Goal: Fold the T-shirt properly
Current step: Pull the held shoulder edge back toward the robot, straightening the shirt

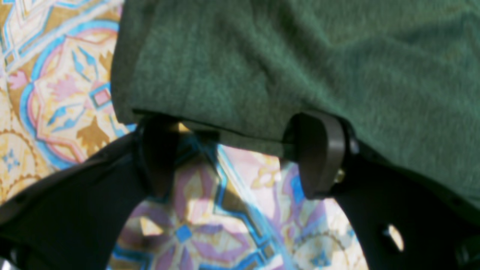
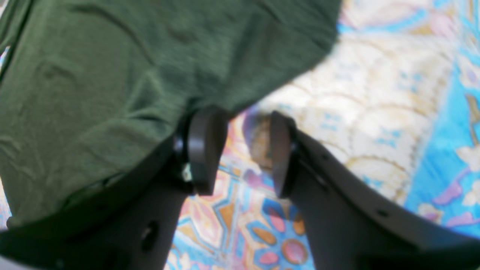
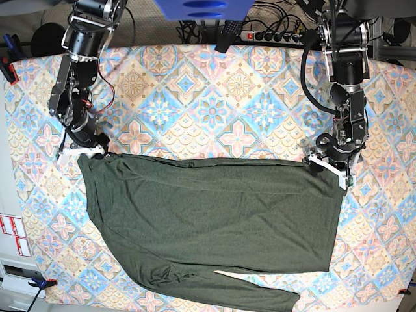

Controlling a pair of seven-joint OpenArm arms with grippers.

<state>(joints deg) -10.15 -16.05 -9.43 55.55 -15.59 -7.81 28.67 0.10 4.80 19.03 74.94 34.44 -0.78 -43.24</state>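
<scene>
The dark olive-green T-shirt [image 3: 208, 214] lies spread flat on the patterned tablecloth [image 3: 214, 110], with one long sleeve [image 3: 253, 290] folded along its near edge. My left gripper [image 3: 327, 164] sits at the shirt's far right corner. In the left wrist view it [image 1: 240, 150] is open wide, the shirt [image 1: 300, 67] edge lies across the fingertips, and cloth drapes over the left fingertip. My right gripper [image 3: 81, 153] sits at the far left corner. In the right wrist view it [image 2: 242, 150] is open, and the shirt [image 2: 93, 93] covers its left side. Only tablecloth shows between its pads.
A power strip [image 3: 273, 36] and cables lie along the table's left edge. A blue object [image 3: 201, 8] hangs over the far middle. Clamps [image 3: 6, 68] hold the tablecloth at the left edge. Bare tablecloth lies beyond the shirt's far edge.
</scene>
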